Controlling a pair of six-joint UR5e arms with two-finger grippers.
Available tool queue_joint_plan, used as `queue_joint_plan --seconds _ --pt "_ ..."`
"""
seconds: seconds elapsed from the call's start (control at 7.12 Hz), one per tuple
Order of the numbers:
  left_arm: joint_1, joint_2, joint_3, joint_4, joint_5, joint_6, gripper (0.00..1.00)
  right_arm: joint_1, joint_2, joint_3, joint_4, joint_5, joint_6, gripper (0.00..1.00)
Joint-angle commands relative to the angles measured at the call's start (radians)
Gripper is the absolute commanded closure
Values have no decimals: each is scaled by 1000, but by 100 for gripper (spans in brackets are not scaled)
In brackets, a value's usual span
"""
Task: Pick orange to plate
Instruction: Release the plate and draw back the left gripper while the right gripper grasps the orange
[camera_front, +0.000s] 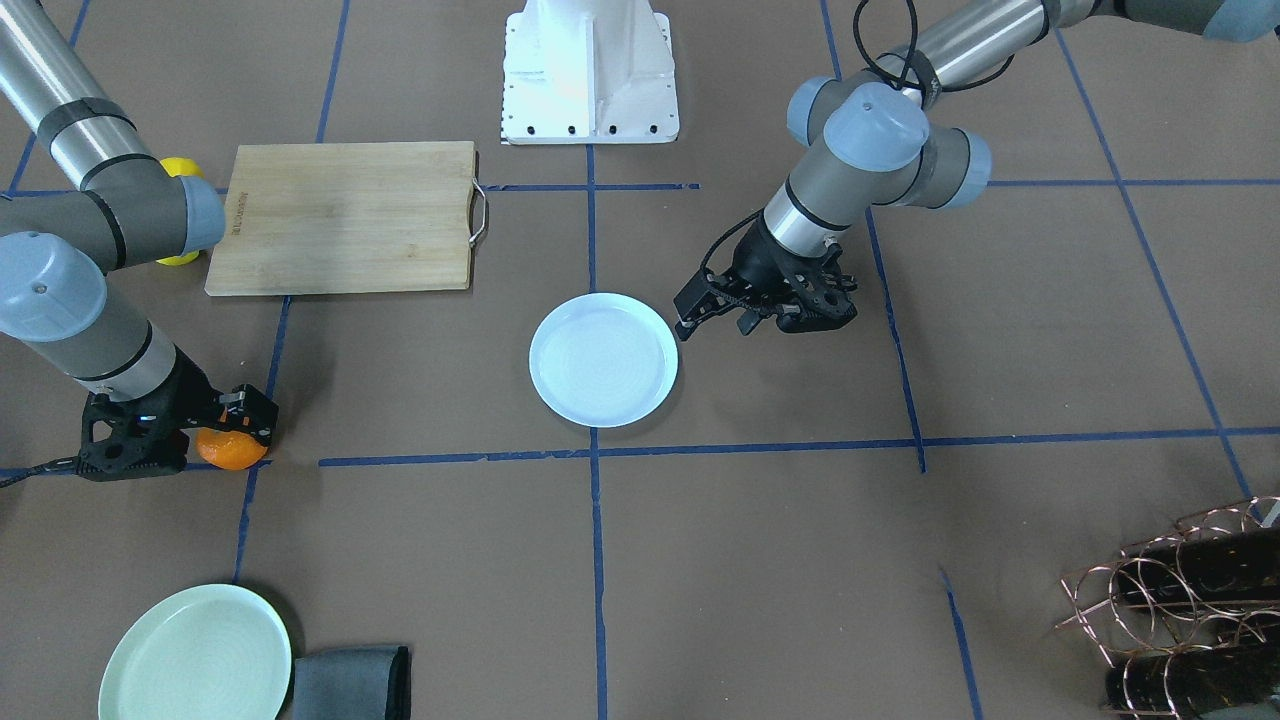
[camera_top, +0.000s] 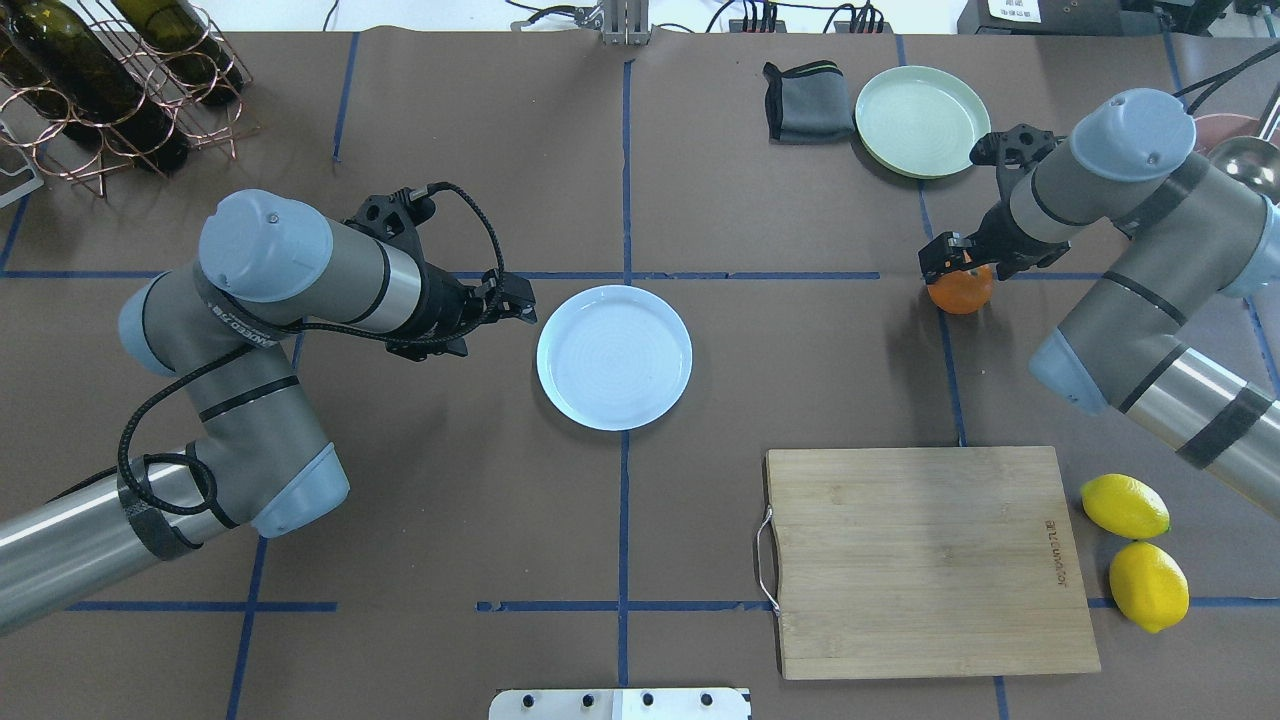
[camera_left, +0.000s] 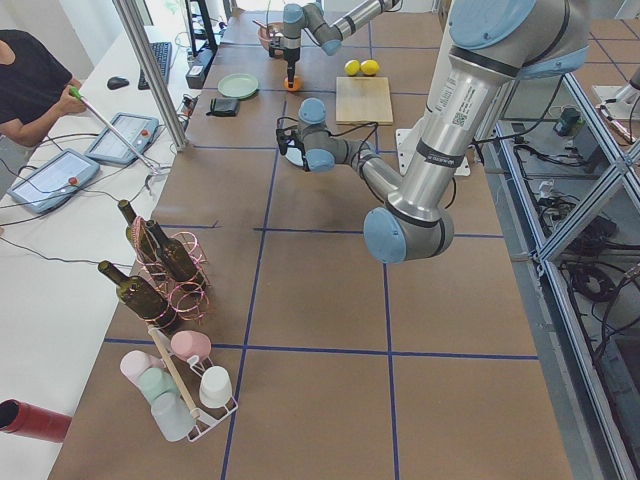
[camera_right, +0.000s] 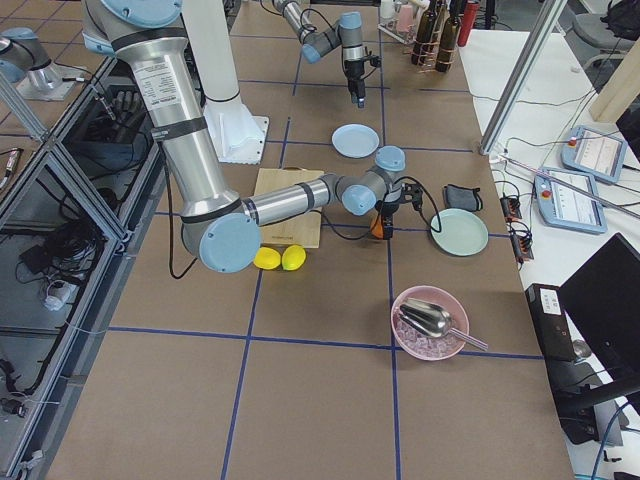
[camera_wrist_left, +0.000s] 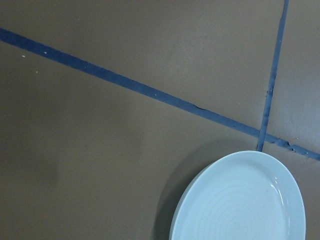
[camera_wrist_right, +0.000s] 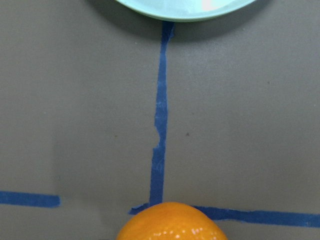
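Observation:
The orange (camera_front: 230, 452) (camera_top: 962, 293) rests on the brown table at a blue tape crossing, far to the robot's right. My right gripper (camera_top: 957, 264) (camera_front: 247, 412) is lowered over it, open, with a finger on either side of the fruit's top. Its wrist view shows the orange (camera_wrist_right: 172, 222) at the bottom edge. The pale bluish-white plate (camera_top: 613, 357) (camera_front: 603, 360) lies bare at the table's middle. My left gripper (camera_top: 515, 297) (camera_front: 712, 318) hovers open just beside the plate's rim, holding nothing. The plate (camera_wrist_left: 240, 200) fills the lower right corner of the left wrist view.
A wooden cutting board (camera_top: 925, 560) lies near the robot's right, with two lemons (camera_top: 1125, 506) beyond its edge. A mint-green plate (camera_top: 920, 120) and a grey cloth (camera_top: 805, 100) sit just past the orange. A wine rack (camera_top: 100, 80) fills the far left corner.

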Motion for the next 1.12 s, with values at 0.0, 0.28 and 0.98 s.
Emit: queue_joint_plan --seconds 0.0,0.28,0.98 --pt "0 0 -1 0 0 0 0 1 10 -1 -2 0 9 23" --pt "-5 2 -2 2 0 0 0 3 14 5 3 0 15 100" --pt "-133 156 -111 11 -110 211 0 50 138 136 -106 107 198 100"
